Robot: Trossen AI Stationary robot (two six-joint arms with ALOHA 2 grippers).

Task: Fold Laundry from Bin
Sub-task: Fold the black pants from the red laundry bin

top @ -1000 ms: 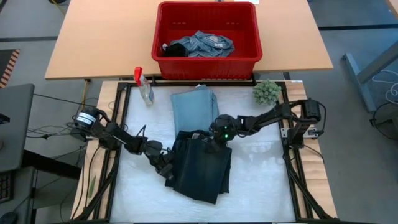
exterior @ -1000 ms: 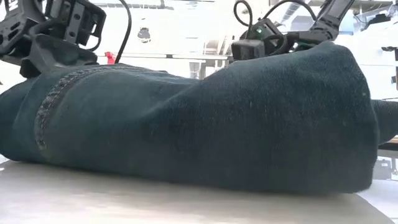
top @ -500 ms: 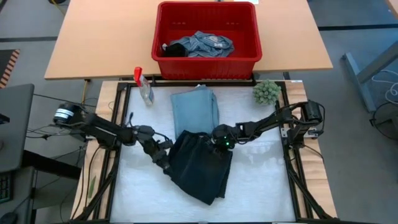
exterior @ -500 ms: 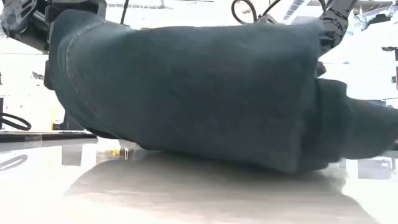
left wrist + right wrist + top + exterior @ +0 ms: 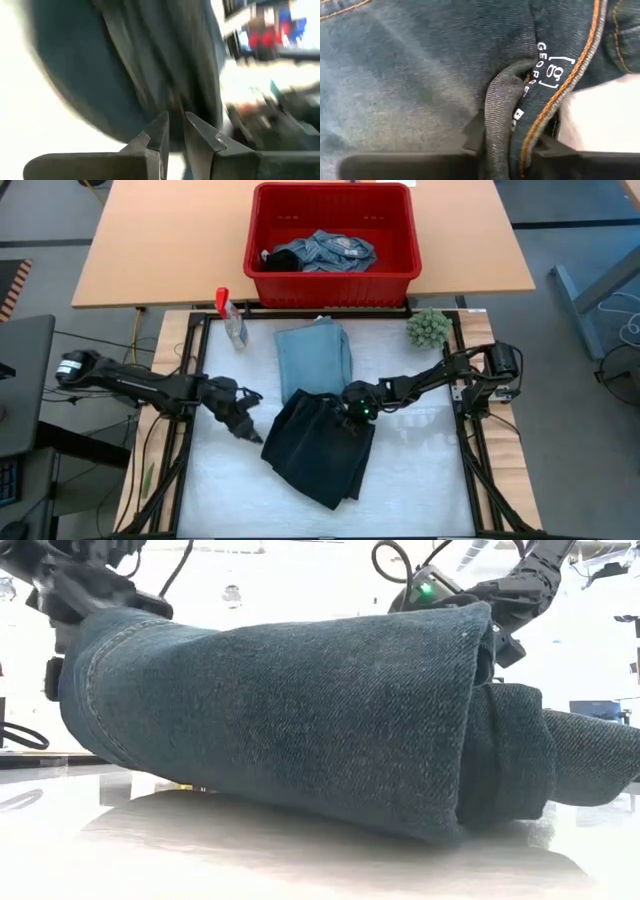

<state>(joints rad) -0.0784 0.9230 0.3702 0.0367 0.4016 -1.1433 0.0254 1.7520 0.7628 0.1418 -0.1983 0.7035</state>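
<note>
A pair of dark denim jeans (image 5: 318, 448), part of the laundry, lies bunched on the white mat. My left gripper (image 5: 254, 434) is shut on its left edge. My right gripper (image 5: 346, 408) is shut on its far waistband part. In the low view the jeans (image 5: 300, 730) hang raised at their left end and rest on the table on the right. A folded light blue garment (image 5: 314, 360) lies flat beyond them. The red bin (image 5: 332, 272) on the far wooden table holds more faded denim laundry (image 5: 325, 252). My left gripper pinches the jeans' left edge (image 5: 172, 102) between its two fingers, coming from the table's left and slanting down. That end is lifted off the mat and hangs below the fingers. My right gripper pinches a raised fold of the waistband (image 5: 499, 107), beside the printed label, between its two fingers. It comes from the right, slanting down. The cloth there rests bunched on the jeans below.
A clear spray bottle with a red top (image 5: 231, 318) stands at the mat's far left, and a fuzzy green ball (image 5: 428, 328) lies at its far right. A black frame (image 5: 190, 380) edges the mat. Bare mat shows on the near side.
My left gripper has drawn back toward the table's left edge and risen, still shut on the jeans. The jeans' left end has lifted off the mat and the pile has bunched into a narrower heap, while its right part has stayed down under my right gripper.
</note>
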